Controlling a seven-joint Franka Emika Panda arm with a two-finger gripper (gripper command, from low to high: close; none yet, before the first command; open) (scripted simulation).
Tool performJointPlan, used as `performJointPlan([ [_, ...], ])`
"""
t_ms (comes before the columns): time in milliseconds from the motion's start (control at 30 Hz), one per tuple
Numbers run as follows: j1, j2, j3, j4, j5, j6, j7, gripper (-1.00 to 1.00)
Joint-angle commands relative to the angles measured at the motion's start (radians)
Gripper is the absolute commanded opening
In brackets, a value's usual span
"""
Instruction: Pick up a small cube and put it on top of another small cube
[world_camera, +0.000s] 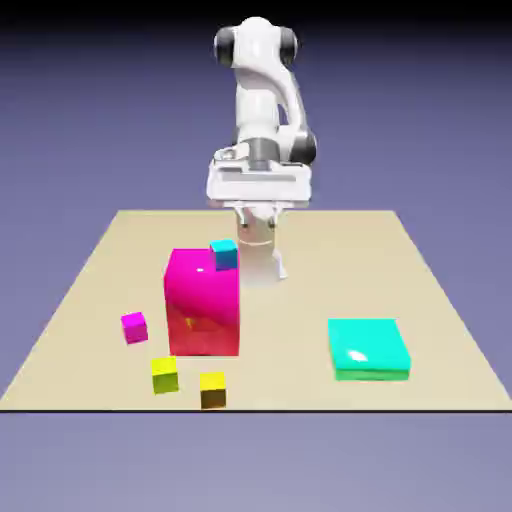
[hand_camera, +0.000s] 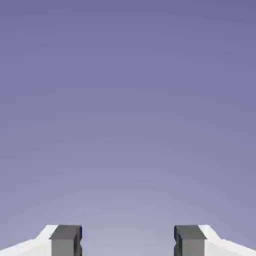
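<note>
Now, the small yellow cube with olive-green sides (world_camera: 165, 375) is seen on the table (world_camera: 300, 300), toward the near edge at the exterior view's left. It is flanked closely by an orange-brown-sided yellow cube (world_camera: 213, 390) and, farther back, a magenta cube (world_camera: 134, 328). The big magenta block (world_camera: 203, 305) is seen behind, partly overlapped by a blue cube (world_camera: 224, 255). Above the table, the gripper (hand_camera: 128, 241) is spread wide, nothing held.
</note>
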Motion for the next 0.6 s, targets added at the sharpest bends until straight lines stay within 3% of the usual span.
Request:
performJointPlan([
  [0, 0.009, 0.036, -0.021, 0.022, 0.007, -0.024, -0.023, 0.00],
  [567, 0.156, 0.652, -0.384, 0.402, 0.129, -0.426, -0.422, 0.00],
])
